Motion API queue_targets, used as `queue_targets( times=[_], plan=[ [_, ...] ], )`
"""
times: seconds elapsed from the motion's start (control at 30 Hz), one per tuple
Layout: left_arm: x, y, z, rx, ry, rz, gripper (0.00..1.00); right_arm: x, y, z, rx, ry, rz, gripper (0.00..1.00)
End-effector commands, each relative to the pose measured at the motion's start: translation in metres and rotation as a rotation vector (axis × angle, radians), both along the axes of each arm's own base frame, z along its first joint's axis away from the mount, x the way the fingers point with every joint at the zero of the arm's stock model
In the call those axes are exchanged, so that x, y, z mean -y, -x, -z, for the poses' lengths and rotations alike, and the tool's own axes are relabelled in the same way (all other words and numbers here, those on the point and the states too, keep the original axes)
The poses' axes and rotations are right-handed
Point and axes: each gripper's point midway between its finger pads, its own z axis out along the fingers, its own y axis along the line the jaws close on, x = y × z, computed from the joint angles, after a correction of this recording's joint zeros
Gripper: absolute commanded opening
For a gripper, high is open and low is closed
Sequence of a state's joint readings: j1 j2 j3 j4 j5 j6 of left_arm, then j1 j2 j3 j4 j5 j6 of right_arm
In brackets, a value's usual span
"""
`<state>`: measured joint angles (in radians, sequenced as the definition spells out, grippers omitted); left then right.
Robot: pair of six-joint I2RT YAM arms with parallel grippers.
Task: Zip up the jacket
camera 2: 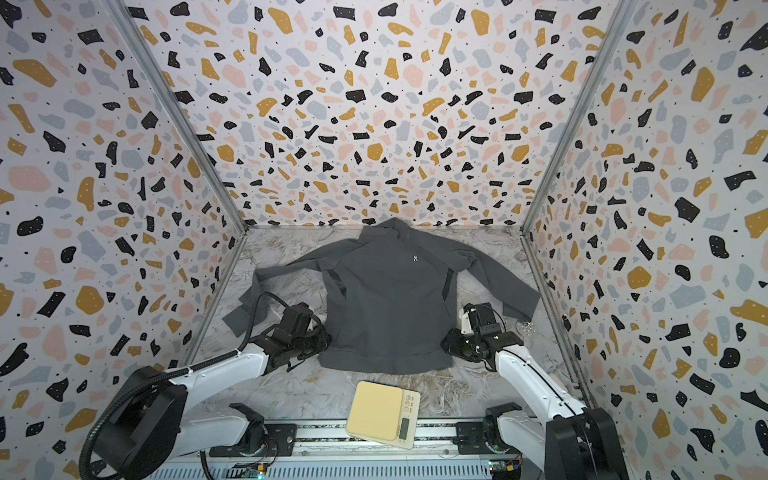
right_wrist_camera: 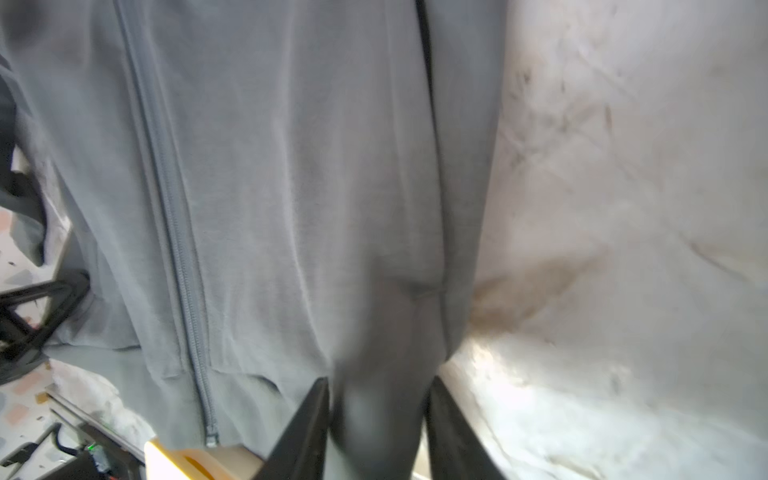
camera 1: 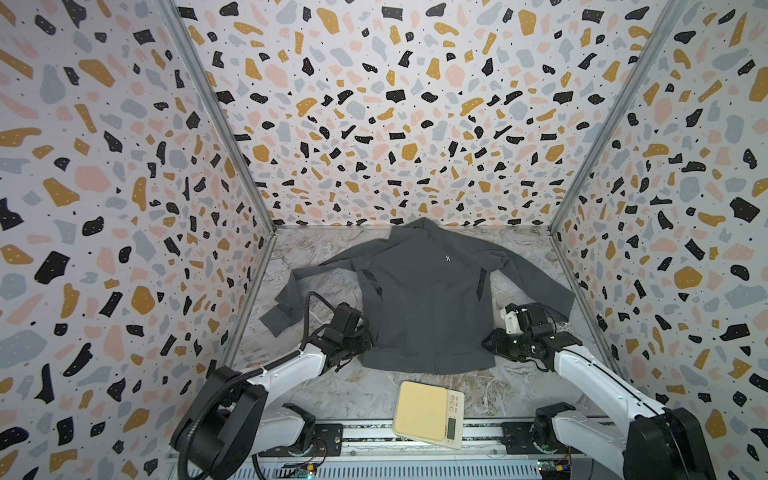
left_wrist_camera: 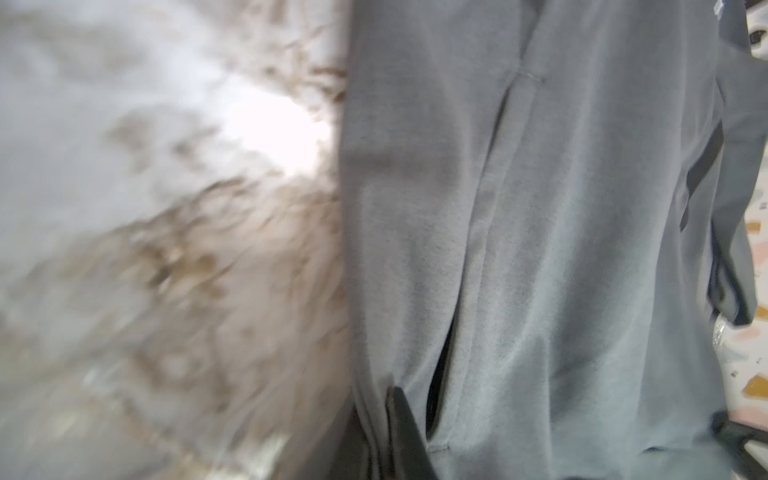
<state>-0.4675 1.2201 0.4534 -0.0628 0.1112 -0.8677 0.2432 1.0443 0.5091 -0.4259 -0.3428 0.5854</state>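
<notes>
Leftmost, the left gripper sits low at the left hem corner of the jacket. Its wrist view is blurred and shows both fingers close together, with the jacket's edge between them. Centrally, the jacket lies flat and front-up on the table, collar toward the far wall, sleeves spread. Near its hem sits a scale. Rightward, the right gripper has its jaws partly apart, with a fold of the jacket's side between them.
</notes>
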Motion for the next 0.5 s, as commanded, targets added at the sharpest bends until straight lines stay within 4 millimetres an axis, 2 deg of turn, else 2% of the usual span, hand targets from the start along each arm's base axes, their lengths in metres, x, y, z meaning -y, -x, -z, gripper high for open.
queue_targets(
  times=[0.0, 0.03, 0.13, 0.17, 0.27, 0.33, 0.4, 0.47],
  plan=[
    [-0.008, 0.004, -0.016, 0.004, -0.018, -0.027, 0.39, 0.002, -0.007, -0.025, 0.021, 0.012, 0.019, 0.51],
    [-0.008, 0.001, -0.027, 0.025, -0.016, -0.032, 0.44, 0.001, -0.014, -0.039, 0.051, 0.014, 0.011, 0.52],
    [-0.007, -0.022, -0.083, 0.154, -0.010, -0.051, 0.56, -0.005, -0.051, -0.093, 0.182, 0.024, -0.019, 0.52],
    [-0.006, -0.032, -0.105, 0.211, -0.011, -0.054, 0.60, -0.009, -0.069, -0.113, 0.235, 0.022, -0.030, 0.52],
    [0.002, -0.064, -0.158, 0.358, -0.026, -0.040, 0.72, -0.019, -0.126, -0.149, 0.346, 0.001, -0.053, 0.46],
    [0.009, -0.089, -0.175, 0.409, -0.065, -0.031, 0.76, -0.023, -0.169, -0.157, 0.397, -0.006, -0.063, 0.44],
    [0.018, -0.119, -0.185, 0.435, -0.088, -0.026, 0.77, -0.025, -0.213, -0.155, 0.422, -0.035, -0.058, 0.37],
    [0.033, -0.158, -0.179, 0.426, -0.086, -0.020, 0.76, -0.026, -0.261, -0.145, 0.436, -0.060, -0.047, 0.31]
  ],
)
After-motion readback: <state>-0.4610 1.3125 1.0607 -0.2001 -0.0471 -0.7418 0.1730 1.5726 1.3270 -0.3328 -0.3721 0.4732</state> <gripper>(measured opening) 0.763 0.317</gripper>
